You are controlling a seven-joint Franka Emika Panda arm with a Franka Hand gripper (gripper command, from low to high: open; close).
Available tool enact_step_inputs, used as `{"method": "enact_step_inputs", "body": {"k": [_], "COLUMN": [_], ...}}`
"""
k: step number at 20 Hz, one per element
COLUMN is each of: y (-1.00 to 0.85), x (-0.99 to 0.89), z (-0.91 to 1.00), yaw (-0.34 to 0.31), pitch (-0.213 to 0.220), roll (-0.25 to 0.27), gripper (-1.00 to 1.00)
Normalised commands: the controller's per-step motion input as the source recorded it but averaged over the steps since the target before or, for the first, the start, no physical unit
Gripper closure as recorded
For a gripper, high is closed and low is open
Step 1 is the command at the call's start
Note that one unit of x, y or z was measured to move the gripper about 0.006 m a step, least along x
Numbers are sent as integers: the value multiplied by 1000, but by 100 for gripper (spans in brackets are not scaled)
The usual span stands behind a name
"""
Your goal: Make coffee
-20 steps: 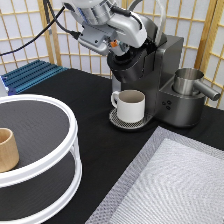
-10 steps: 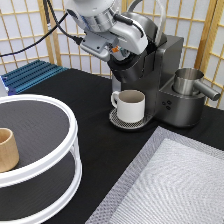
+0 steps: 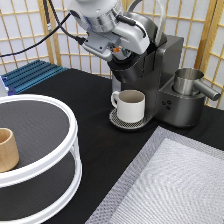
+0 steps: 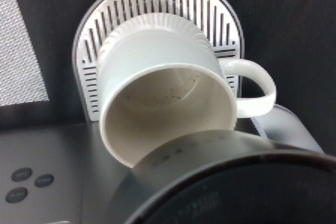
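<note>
My gripper (image 3: 125, 50) is low over the brew head of the dark grey coffee machine (image 3: 167, 75), right at its raised lid. A white handled mug (image 3: 131, 105) stands upright on the round drip tray (image 3: 116, 121) under the brew head. In the wrist view the mug (image 4: 161, 100) is seen from above, holding no liquid, only a few dark specks. It sits on the slotted drip tray (image 4: 88, 75), with the brew head's dark rim (image 4: 247, 190) in front. The coffee pod is out of view.
A steel pitcher (image 3: 189, 81) sits on the machine's side toward the exterior view's right. A white two-tier round rack (image 3: 50, 165) with a tan wooden cup (image 3: 7, 149) stands at the left. A grey mat (image 3: 175, 185) lies at the bottom right, and a blue rack (image 3: 30, 75) at the back left.
The arm has shifted slightly toward the exterior view's right while staying over the brew head. The mug has not moved.
</note>
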Motion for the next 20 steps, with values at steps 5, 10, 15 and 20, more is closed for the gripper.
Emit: {"method": "enact_step_inputs", "body": {"k": [5, 10, 15, 20], "y": [151, 237, 293, 293], "x": [338, 159, 137, 38], "z": [16, 91, 71, 81], "yaw": [-44, -34, -49, -72], "pitch": [13, 1, 0, 0], "roll": [2, -15, -51, -80], "gripper": [100, 100, -100, -100]}}
